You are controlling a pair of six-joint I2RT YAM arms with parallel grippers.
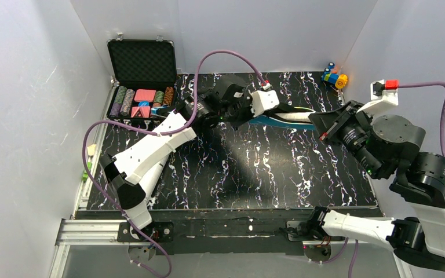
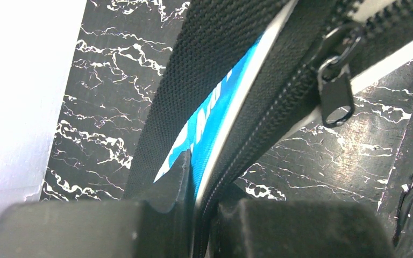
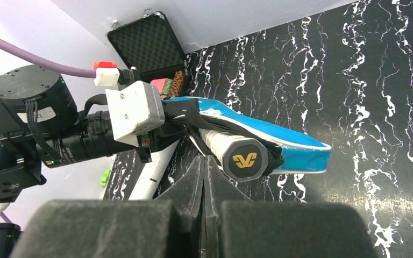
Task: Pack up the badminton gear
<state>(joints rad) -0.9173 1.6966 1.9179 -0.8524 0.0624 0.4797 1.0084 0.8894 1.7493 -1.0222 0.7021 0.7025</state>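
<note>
Evidently the packing is well along: a racket handle (image 3: 244,159) sits inside the blue bag (image 3: 296,148), its butt poking from the unzipped narrow end (shuttlecocks and tube are nowhere in view, perhaps inside). The bag is held up toward twelve o'clock above the tabletop (image 1: 237,174). The left claw (image 2: 196,212) pinches the bag's edge below the zipper pull (image 2: 336,97); the right claw (image 3: 204,166) is pressed shut, apparently empty, just beside the butt. Zipping seems to remain. The tabletop is black with white veins, walled in plain white, with a chip case (image 1: 142,63) at ten o'clock.
</note>
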